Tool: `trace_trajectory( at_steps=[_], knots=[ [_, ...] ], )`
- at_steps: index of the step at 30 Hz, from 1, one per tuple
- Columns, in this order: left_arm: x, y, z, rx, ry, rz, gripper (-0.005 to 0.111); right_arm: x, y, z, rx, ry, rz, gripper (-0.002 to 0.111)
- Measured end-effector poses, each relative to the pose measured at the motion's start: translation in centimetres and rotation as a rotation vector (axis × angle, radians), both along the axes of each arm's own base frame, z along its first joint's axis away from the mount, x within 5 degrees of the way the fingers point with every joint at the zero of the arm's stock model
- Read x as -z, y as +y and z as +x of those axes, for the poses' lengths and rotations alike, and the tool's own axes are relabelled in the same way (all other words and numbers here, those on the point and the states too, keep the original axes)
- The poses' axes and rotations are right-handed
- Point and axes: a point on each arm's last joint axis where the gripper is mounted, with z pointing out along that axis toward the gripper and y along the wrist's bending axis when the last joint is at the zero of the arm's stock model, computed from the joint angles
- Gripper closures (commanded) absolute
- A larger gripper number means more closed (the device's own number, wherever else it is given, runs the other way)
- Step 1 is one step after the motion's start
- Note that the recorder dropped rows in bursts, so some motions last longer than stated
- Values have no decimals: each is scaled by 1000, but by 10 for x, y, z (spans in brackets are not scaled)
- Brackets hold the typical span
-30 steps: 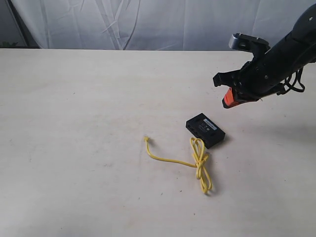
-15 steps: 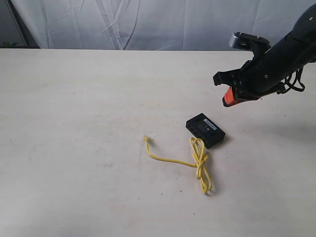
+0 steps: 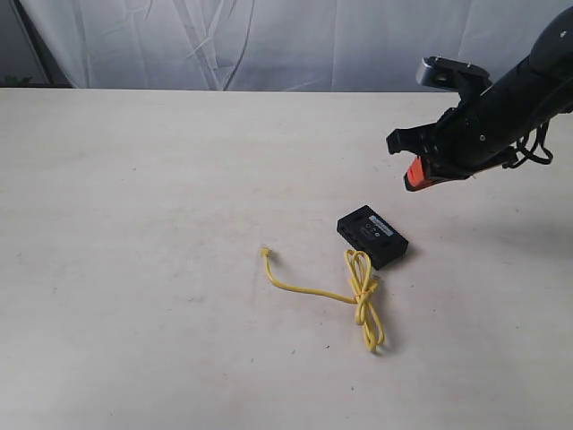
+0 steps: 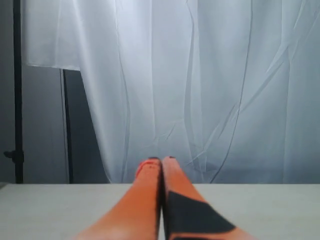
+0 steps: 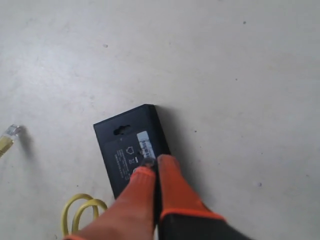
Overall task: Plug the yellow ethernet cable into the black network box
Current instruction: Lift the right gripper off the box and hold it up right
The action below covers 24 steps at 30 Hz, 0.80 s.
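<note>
Beige tabletop [image 3: 134,224] | white curtain [image 3: 269,45] behind | left end effector [image 4: 161,161], right end effector [image 5: 154,164]: both pinched closed, empty

Black network box [image 3: 372,236]: small flat rectangular black case, lying flat on the pale tabletop [image 3: 134,224], about 4 o'clock from the middle of the exterior view. It is turned diagonally, long axis running 10 to 4 o'clock. Top face carries a white label strip and faint white print. Ports not discernible.

Yellow ethernet cable [image 3: 363,288]: thin bright-yellow cord, lying loose and unplugged on the tabletop at 6 o'clock of the box. It is knotted mid-length. Two small loops rise toward 12 o'clock, ending just beside the box's near edge; contact cannot be told. A folded tail runs to 6 o'clock. One strand trails toward 10 o'clock, ending in a small clear plug [image 3: 265,252].
</note>
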Motion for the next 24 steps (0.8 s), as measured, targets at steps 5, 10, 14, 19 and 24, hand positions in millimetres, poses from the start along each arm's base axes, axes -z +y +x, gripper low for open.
trace_trajectory(
  at_steps=[5, 10, 14, 19, 24],
  knots=[
    [-2, 0, 0, 1, -23, 0, 107, 0, -1, 0, -3, -4, -7, 109],
    [-4, 0, -1, 2, -46, -3, 107, 0, -1, 0, -9, -8, -17, 109],
    [-9, 0, -2, 5, -102, -8, 107, 0, -1, 0, -10, -8, -18, 109],
    [-20, 0, -6, 10, -225, -21, 107, 0, -1, 0, -10, -9, -19, 109],
    [-49, 0, -13, 9, -253, -26, 107, 0, -2, 1, -9, -13, -21, 109]
  ],
)
